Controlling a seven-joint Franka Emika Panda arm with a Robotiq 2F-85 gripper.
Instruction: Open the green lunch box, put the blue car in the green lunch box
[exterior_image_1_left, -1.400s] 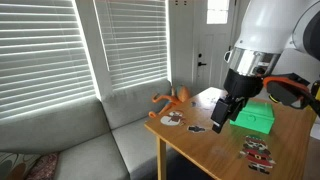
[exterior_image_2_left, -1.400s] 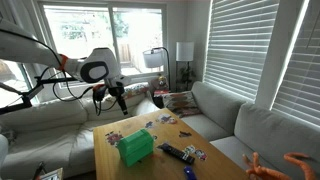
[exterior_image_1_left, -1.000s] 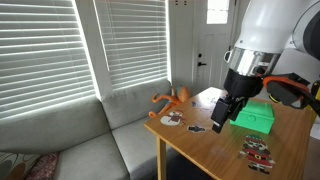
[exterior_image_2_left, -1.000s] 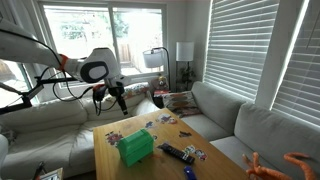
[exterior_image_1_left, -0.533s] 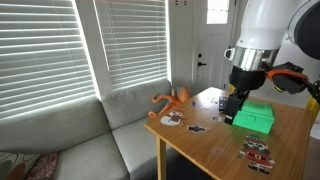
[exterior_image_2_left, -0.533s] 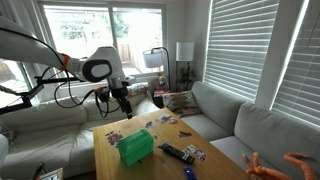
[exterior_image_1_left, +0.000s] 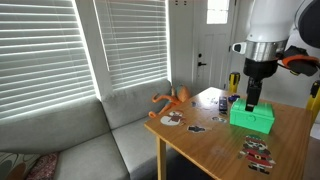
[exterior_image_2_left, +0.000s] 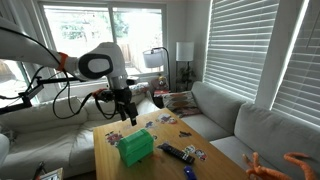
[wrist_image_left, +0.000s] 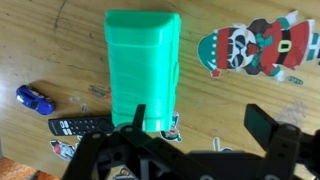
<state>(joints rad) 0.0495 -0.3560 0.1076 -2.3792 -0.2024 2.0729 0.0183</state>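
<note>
The green lunch box lies on the wooden table with its lid closed; it also shows in both exterior views. A small blue car sits on the table to the left of the box in the wrist view. My gripper hangs open above the table, empty. Its left finger is over the box's near end and its right finger is over bare wood. In both exterior views the gripper points down just above the box.
A black remote lies near the car and the box. Flat character stickers are scattered on the table. An orange toy sits on the sofa beside the table. A grey sofa borders the table edge.
The arm has swung from beside the green lunch box to over it, and the gripper has turned slightly. The jaws stayed open.
</note>
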